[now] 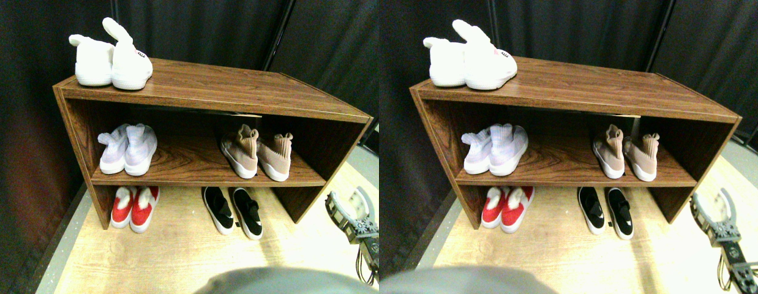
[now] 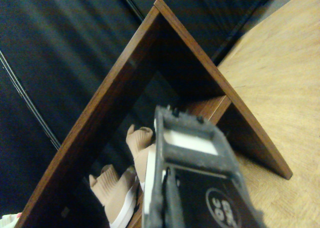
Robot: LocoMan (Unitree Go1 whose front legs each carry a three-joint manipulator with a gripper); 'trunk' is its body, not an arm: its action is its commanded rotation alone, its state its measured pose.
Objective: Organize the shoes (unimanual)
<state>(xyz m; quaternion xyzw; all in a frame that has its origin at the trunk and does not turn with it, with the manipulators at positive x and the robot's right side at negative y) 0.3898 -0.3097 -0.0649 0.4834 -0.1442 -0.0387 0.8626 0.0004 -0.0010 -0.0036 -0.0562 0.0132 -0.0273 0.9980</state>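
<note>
The tan sock-collar sneakers point(image 1: 258, 154) sit on the right of the middle shelf point(image 1: 189, 160), the black slip-ons point(image 1: 233, 211) on the floor point(image 1: 183, 251) right below, all looking paired up. The tool point(image 1: 349, 211) hangs off the rack's right end, jaws spread, holding nothing.

My worry is that reaching in from that side could clip the rack's right side panel point(image 1: 321, 184) or knock the nearer tan sneaker crooked.

Other pairs:
- white bunny slippers point(image 1: 112, 61) on top
- pale lavender knit sneakers point(image 1: 128, 149), middle left
- red shoes point(image 1: 134, 207), floor left
</note>
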